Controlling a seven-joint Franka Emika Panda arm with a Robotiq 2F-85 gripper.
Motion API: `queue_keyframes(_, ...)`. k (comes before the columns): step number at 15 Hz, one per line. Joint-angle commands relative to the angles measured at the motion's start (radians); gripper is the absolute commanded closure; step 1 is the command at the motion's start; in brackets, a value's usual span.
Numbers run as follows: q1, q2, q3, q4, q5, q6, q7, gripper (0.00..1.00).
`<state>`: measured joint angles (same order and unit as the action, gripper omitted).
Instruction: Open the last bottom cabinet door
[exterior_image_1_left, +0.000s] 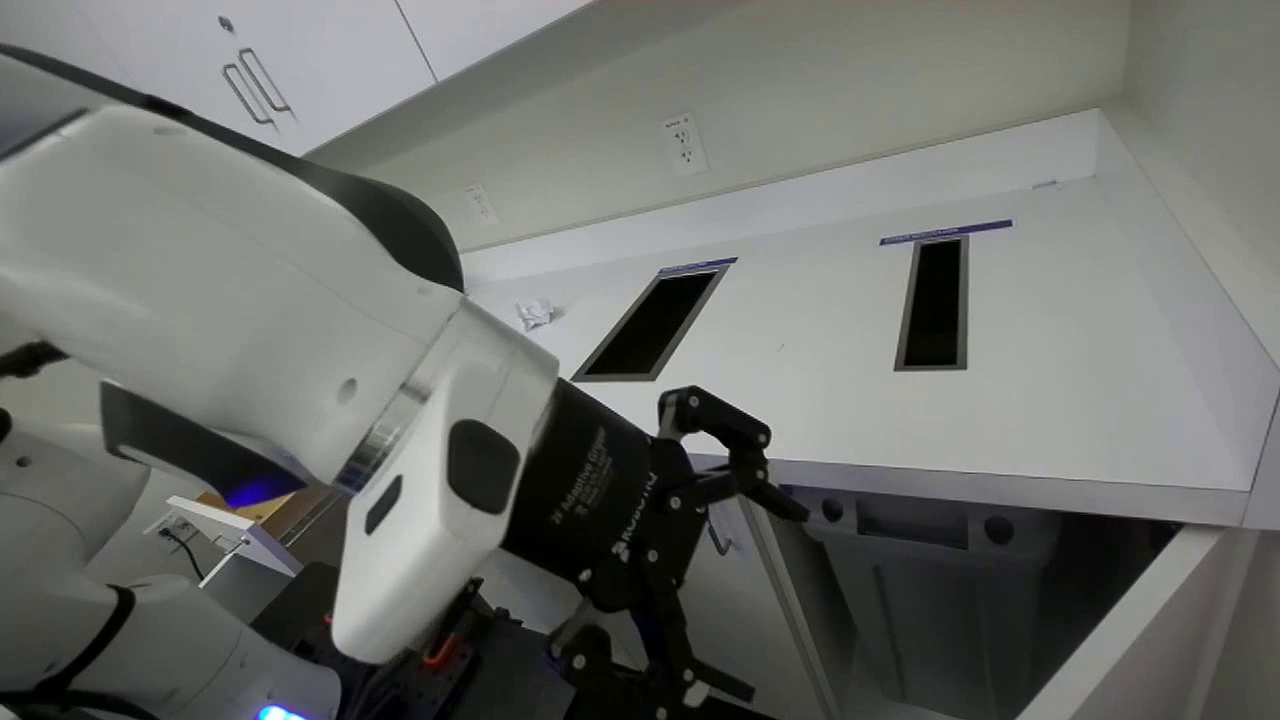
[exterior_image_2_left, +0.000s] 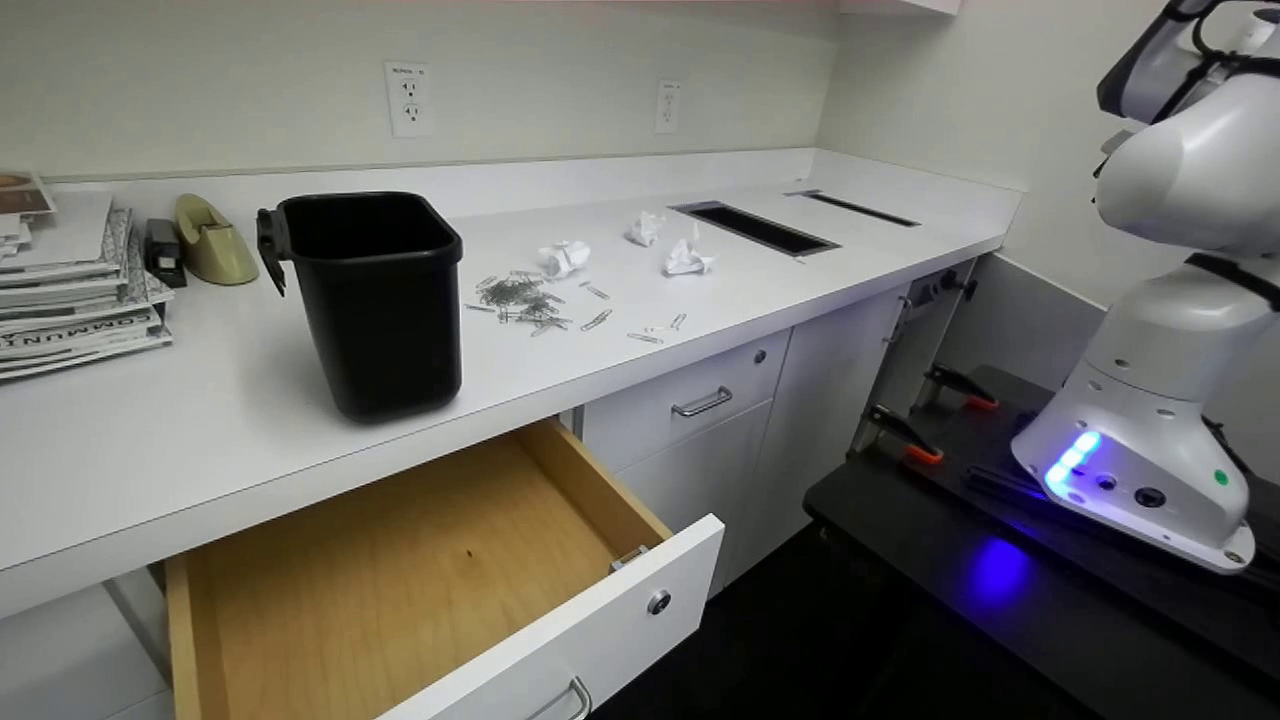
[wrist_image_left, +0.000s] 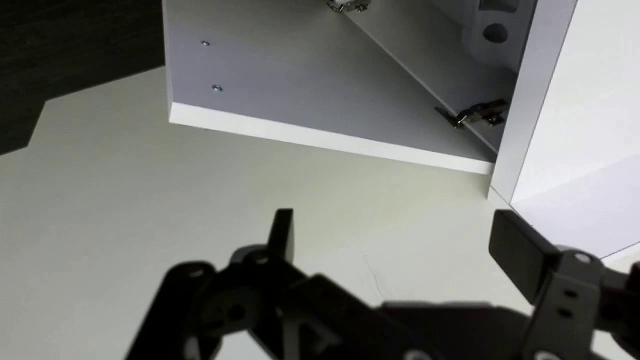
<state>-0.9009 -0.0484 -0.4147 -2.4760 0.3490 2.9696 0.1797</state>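
The last bottom cabinet door stands swung wide open beside the side wall. Its inner face (wrist_image_left: 300, 85), with two screws and metal hinges, shows in the wrist view. In an exterior view I see its edge (exterior_image_1_left: 1125, 615) sloping away from the counter corner, and in an exterior view part of the panel (exterior_image_2_left: 1020, 305) behind the arm. Its handle is hidden on the outer face. My gripper (exterior_image_1_left: 768, 598) is open and empty in front of the cabinet opening. In the wrist view the gripper (wrist_image_left: 395, 232) has its fingers wide apart, not touching the door.
A grey bin (exterior_image_1_left: 950, 600) stands inside the opened cabinet. A neighbouring white door with a handle (exterior_image_1_left: 720, 535) is left of the opening. The white counter (exterior_image_1_left: 820, 420) overhangs above. A wooden drawer (exterior_image_2_left: 450, 560) is pulled out. A black bin (exterior_image_2_left: 385, 310) stands on the counter.
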Motion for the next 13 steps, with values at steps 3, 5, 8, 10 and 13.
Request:
queue_keyframes(3,0.027,-0.082,-0.019,-0.048,-0.046,-0.020,0.016,0.00)
queue_keyframes(5,0.029,-0.111,-0.017,-0.065,-0.050,-0.030,0.017,0.00)
queue_keyframes(8,0.031,-0.120,-0.017,-0.072,-0.050,-0.033,0.017,0.00)
queue_keyframes(10,0.031,-0.120,-0.017,-0.073,-0.050,-0.033,0.017,0.00)
queue_keyframes(13,0.032,-0.120,-0.017,-0.073,-0.050,-0.033,0.017,0.00)
